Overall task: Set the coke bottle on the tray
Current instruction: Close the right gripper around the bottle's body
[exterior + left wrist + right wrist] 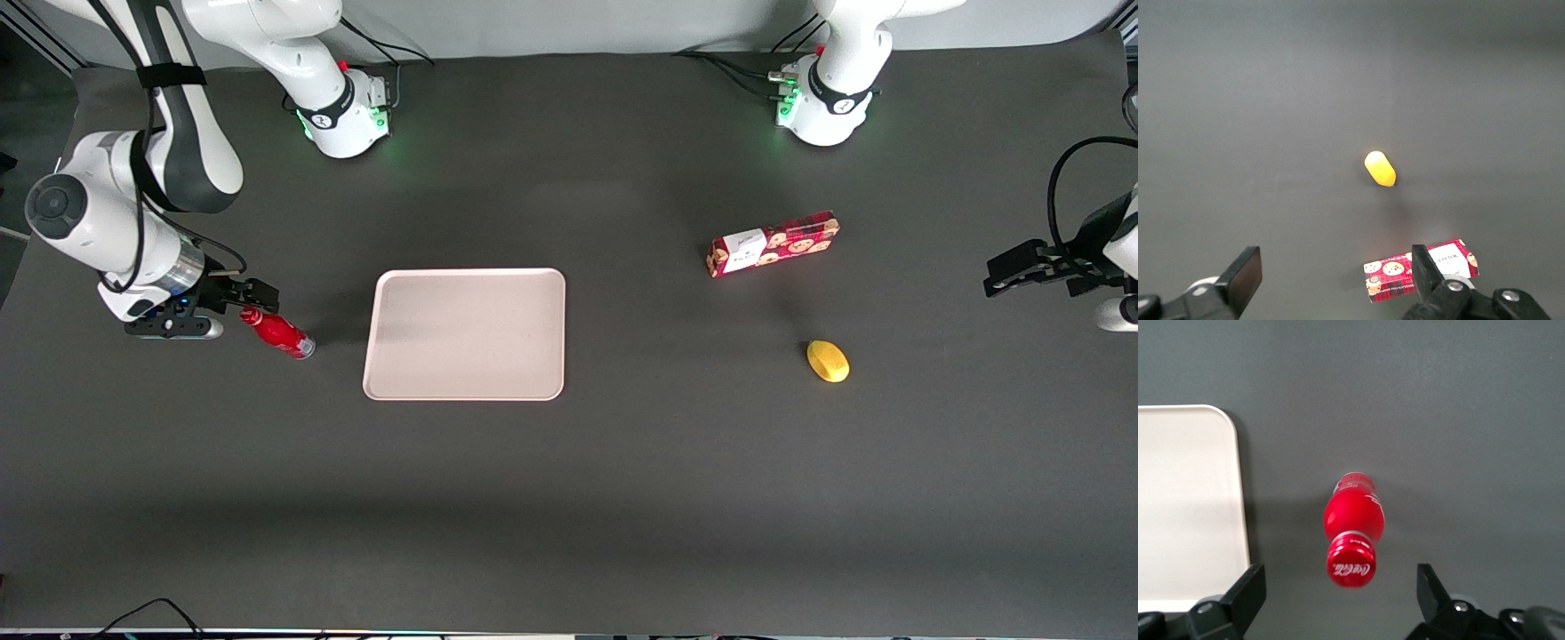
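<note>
the fingers (1248,593) stand wide apart, 1 on each side of the red cap and touching nothing, so the gripper (1341,597) is open and holds nothing, poised just above the coke bottle (1353,528). in the front view the gripper (233,300) sits at the working arm's end of the table, right at the cap end of the coke bottle (277,333), which appears to stand upright on the dark table (622,498), just beside the tray (465,334) but not touching it. the tray lies flat with nothing on it, its rounded corner and low rim showing close to the bottle in the right wrist view (1185,507). as for progress, the task looks barely begun: the bottle is not yet gripped, not lifted, and not on the tray, so closing on it, carrying it the short way over the rim and setting it down all remain. well apart, toward the parked arm's end of the table, lie a red snack box (772,244) with cookie pictures and a yellow lemon (828,361) nearer the front camera than the box. the only writing that reads clearly is the white "coca-cola" script on top of the cap; the box's white label carries print too small to read.
</note>
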Controlling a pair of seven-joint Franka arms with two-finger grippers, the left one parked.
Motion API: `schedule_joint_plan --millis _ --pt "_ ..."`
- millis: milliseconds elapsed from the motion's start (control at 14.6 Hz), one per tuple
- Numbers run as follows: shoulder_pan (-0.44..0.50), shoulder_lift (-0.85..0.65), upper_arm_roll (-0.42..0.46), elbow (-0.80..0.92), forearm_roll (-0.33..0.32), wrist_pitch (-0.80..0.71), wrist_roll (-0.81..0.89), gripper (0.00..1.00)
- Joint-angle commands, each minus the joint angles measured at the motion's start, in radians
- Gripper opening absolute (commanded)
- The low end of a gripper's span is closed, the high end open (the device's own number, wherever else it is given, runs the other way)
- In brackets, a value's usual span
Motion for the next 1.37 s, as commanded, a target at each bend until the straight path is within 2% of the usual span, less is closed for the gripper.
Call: schedule_joint_plan --millis 0,274,1299 --pt "-0.005 0.036 -0.009 -0.030 -0.024 0.090 -0.041 1.00" --pt "-0.005 0.085 -0.043 -0.029 -0.022 0.167 -0.107 1.00" --pt "0.001 0.103 -0.038 -0.027 -0.007 0.161 -0.092 1.00"
